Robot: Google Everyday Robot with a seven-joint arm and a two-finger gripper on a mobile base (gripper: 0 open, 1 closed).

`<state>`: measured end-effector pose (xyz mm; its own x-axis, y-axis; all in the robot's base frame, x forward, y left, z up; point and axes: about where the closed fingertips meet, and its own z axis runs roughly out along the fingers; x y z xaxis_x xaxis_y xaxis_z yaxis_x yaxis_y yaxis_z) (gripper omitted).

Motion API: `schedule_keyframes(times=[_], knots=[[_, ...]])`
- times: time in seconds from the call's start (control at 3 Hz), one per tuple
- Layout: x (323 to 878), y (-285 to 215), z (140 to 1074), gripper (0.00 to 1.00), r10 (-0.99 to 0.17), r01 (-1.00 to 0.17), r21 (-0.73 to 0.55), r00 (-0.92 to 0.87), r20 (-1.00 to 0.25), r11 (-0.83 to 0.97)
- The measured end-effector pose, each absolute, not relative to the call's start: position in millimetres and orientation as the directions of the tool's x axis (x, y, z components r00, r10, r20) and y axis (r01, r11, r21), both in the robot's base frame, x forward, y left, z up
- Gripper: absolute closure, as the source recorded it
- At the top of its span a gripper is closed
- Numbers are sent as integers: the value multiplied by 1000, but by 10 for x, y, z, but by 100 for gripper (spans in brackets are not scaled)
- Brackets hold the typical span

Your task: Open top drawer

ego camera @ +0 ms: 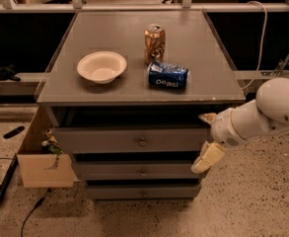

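top drawer front sat centre frame, round metal knob untouched; gripper hovered at its right edge, fingers spread apart.

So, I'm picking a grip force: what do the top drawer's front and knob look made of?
The top drawer: flat matte grey front, probably painted metal or laminate; the look leaves it open. Its knob: small, round, dull metallic glint, likely metal. The gripper hangs open beside the drawer's right end, away from the knob.
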<state>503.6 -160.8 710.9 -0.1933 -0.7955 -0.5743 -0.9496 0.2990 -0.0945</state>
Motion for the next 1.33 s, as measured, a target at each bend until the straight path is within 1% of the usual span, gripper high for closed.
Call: schedule_keyframes(times=[0.33,0.67,1.33], knots=[[5083,-1505,7033,0,-800,-953,-93,-186,-571,287],[5247,-1378,6942,0,-809,-956,-106,-169,-563,273],[5486,-1316,6665,0,-823,-954,-102,-186,-536,281]])
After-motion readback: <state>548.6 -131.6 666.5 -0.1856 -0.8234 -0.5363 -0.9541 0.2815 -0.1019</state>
